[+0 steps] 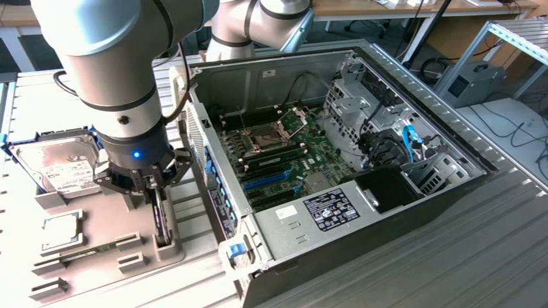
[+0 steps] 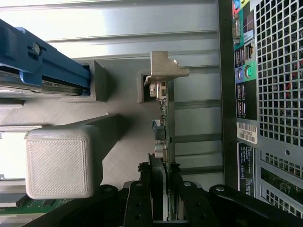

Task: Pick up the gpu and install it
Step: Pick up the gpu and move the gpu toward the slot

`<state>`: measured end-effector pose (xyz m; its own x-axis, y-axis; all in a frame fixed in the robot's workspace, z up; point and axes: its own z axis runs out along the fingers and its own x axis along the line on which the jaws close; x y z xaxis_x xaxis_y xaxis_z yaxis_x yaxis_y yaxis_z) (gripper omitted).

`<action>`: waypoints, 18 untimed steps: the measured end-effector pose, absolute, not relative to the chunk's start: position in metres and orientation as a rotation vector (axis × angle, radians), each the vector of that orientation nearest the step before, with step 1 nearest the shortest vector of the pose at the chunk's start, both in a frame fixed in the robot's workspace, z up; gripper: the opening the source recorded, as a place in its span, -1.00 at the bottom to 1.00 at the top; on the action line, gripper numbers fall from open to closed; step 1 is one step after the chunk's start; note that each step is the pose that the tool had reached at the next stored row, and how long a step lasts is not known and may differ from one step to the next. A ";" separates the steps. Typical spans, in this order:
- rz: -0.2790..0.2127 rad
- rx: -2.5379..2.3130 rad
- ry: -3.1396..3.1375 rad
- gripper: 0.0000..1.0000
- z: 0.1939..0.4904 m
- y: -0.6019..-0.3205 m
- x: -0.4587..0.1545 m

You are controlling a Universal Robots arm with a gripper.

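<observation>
The gpu (image 1: 160,224) stands on its edge in a grey holder (image 1: 167,247) beside the open computer case (image 1: 479,160), at the exterior view's left. My gripper (image 1: 153,187) reaches down over it from above. In the wrist view the gpu (image 2: 164,118) runs away from the fingers as a thin edge, with its silver bracket (image 2: 165,71) at the far end. There my gripper (image 2: 160,172) straddles the card, a black finger pressed against each face, shut on it. The card still sits low in the holder.
A silver hard drive (image 1: 64,163) in a blue carrier (image 2: 42,61), a processor chip (image 1: 60,231) and a memory stick (image 1: 90,252) lie on grey fixtures nearby. Blue slots (image 1: 269,183) show on the motherboard. The case's perforated rear panel (image 2: 279,94) is close beside the card.
</observation>
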<state>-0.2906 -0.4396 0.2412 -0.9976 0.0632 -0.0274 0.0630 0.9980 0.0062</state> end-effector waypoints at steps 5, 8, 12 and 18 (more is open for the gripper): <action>0.008 0.098 3.112 -0.46 0.241 -0.440 -0.291; 0.008 0.098 3.112 -0.46 0.243 -0.440 -0.291; 0.008 0.098 3.112 -0.46 0.245 -0.440 -0.291; 0.008 0.098 3.112 -0.46 0.247 -0.440 -0.291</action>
<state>-0.2906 -0.4395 0.2469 -0.9976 0.0633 -0.0275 0.0631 0.9980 0.0061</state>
